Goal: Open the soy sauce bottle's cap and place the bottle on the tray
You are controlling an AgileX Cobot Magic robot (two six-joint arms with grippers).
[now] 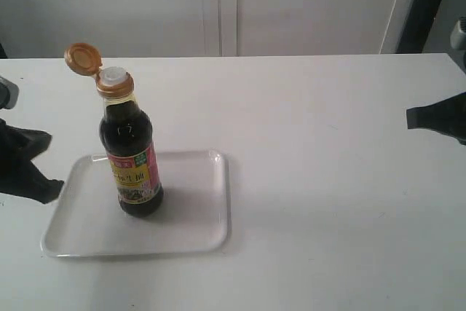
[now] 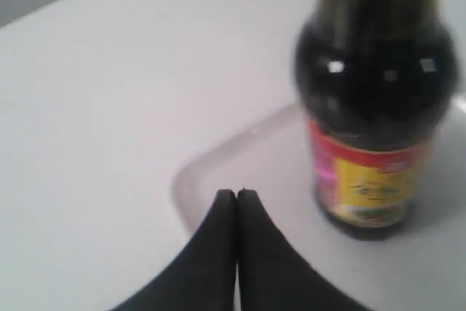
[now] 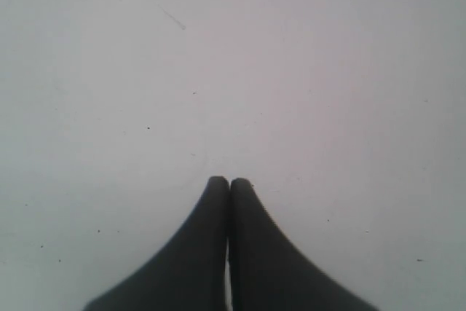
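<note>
Soy sauce bottle (image 1: 132, 152) upright on tray (image 1: 191, 225), cap (image 1: 83, 58) flipped open; glass, likely heavy and slippery (grip the body). Left gripper (image 2: 236, 193) and right gripper (image 3: 229, 180) closed, empty

white table (image 1: 328, 180) carries the tray (image 1: 196, 231) alone.

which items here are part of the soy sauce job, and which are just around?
Part of the job:
- soy sauce bottle, standing upright on the tray
- cap, flipped open, hinged to its collar
- tray, white, on the table

Just around:
- table, bare white surface
- left gripper and right gripper, both shut, holding nothing, clear of the bottle
</note>
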